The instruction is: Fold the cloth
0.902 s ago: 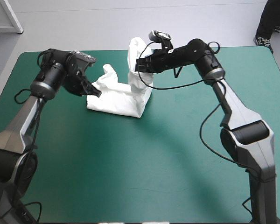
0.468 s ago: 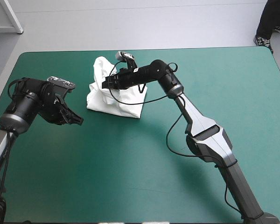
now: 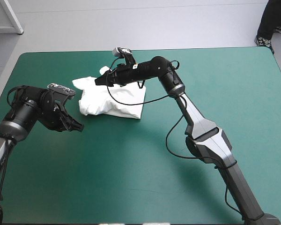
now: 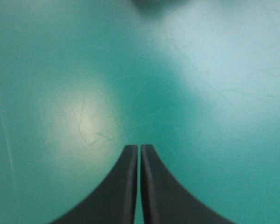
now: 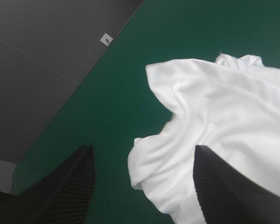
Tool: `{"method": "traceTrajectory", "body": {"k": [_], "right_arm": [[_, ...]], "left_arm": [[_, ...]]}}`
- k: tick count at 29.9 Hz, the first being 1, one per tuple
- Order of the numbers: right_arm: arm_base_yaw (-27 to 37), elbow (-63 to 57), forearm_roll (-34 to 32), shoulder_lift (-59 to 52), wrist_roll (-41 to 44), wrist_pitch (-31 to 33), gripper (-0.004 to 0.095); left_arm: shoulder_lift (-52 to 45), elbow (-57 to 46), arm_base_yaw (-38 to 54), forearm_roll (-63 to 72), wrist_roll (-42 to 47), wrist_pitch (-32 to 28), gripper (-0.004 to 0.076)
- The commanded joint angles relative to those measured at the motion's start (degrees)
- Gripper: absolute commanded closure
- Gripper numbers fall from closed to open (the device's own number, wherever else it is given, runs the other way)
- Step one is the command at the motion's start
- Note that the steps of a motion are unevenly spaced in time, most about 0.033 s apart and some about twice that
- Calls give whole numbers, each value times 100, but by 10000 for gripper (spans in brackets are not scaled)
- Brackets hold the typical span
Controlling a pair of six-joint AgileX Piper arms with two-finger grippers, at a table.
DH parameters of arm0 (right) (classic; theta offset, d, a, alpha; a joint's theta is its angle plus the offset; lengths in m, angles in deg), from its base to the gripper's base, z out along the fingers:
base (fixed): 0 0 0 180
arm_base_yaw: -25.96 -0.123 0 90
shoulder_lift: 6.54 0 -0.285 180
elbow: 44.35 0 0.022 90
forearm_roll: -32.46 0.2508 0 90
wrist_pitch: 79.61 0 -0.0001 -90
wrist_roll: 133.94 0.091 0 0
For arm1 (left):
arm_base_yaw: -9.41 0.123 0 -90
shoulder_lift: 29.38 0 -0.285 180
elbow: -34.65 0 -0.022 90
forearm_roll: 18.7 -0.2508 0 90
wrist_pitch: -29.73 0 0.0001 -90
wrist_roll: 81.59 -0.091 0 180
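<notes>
Teal-green cover point(image 3: 145, 168) across the whole table, bare over its near half; on the far half, left of centre, the white T-shirt point(image 3: 114, 101), lying as a loose, rumpled bundle, neither spread flat nor neatly squared; squarer at the end toward the table's right, with a creased flap trailing off toward the left edge; resting on the cover, lifted by nothing. Right gripper point(image 3: 99, 80) reaching in over the bundle's far side, black fingers spread wide and released, nothing held between them; seen from the right wrist, rumpled white cloth lying ahead of and below the spread fingers, more of it toward one finger than the other, with a strip of bare cover and the table's edge beyond; contact between fingers and cloth impossible to tell. Left gripper point(image 3: 80, 127) apart from the T-shirt, just off its near left corner, toward the table's left edge; fingers clenched together into one point, gripping nothing; from the left wrist, only bare cover ahead of the closed tips, with faint scuffs and a pale patch of reflected light.
</notes>
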Motion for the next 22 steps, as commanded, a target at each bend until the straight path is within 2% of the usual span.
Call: {"method": "traceTrajectory", "body": {"k": [1, 3, 10, 14, 18, 22], "right_arm": [[122, 710, -513, -619, 500, 258, 349], [182, 712, -1009, -713, 703, 580, 349], [308, 691, -2614, -1079, 1507, 604, 351], [403, 134, -2793, -1484, 1557, 604, 351], [414, -1441, -3169, -2146, 1392, 604, 352], [402, -2788, -3170, -2483, 1252, 583, 351]], "left_arm": [[-204, 124, -7, 9, 48, -261, 705], [-214, 124, -7, 76, 48, -298, 705], [-247, 124, -7, 117, 22, -370, 705], [-299, 124, -7, 117, 10, -433, 705], [-365, 124, -7, 117, 10, -433, 705], [-423, 124, -7, 130, 10, -446, 705]]}}
